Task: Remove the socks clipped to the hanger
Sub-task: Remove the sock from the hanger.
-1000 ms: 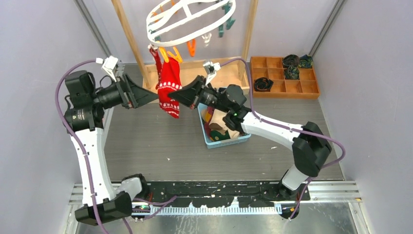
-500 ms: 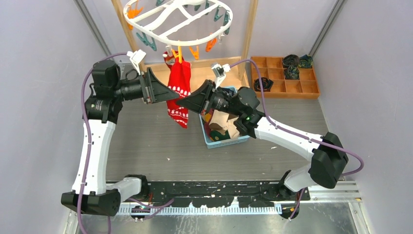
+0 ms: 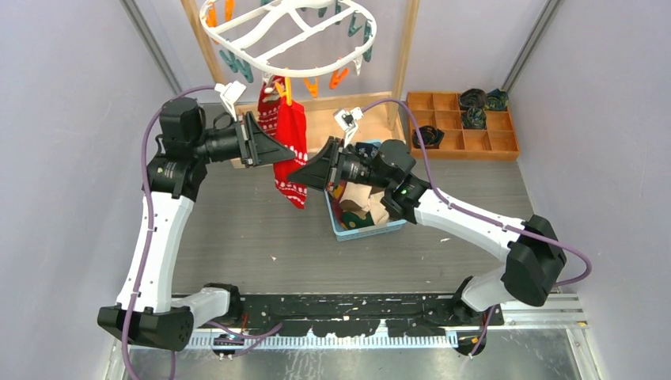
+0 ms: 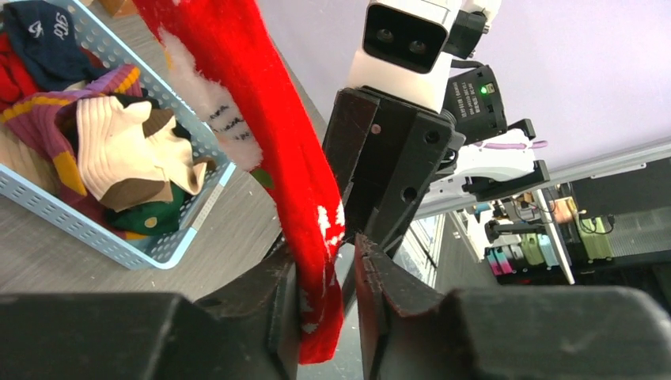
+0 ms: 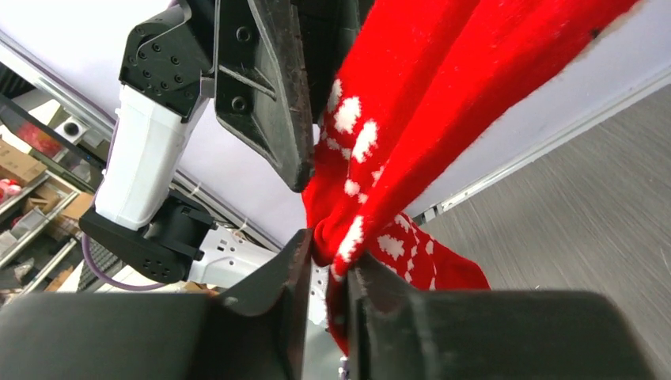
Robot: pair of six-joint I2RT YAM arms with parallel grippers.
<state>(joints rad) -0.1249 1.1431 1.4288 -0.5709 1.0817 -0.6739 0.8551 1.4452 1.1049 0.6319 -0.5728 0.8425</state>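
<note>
Far centre, under the white hanger [image 3: 240,57]: one red sock [image 3: 290,146] with white pattern, hanging from an orange clip [image 3: 287,89], toe low over the desk [image 3: 237,229], just left of the blue basket [image 3: 336,222] of loose socks. Pinched low down, bunched, by the right claw [image 3: 297,176], closed on the fabric. Flanked a little higher, from the left, by the left claw [image 3: 277,152], narrow, with the sock between its fingers and touching one of them; cannot tell whether squeezed.

Probably about to hand the sock over to the left claw. Risky if pulled hard against a tight clip: would drag the light hanger down and set it swinging, or stretch the fabric. Risky too with a shallow pinch: could slip and drop onto the desk beside the basket rather than into it. Tight, besides, between the two claws, near enough to knock together on a careless move.
</note>
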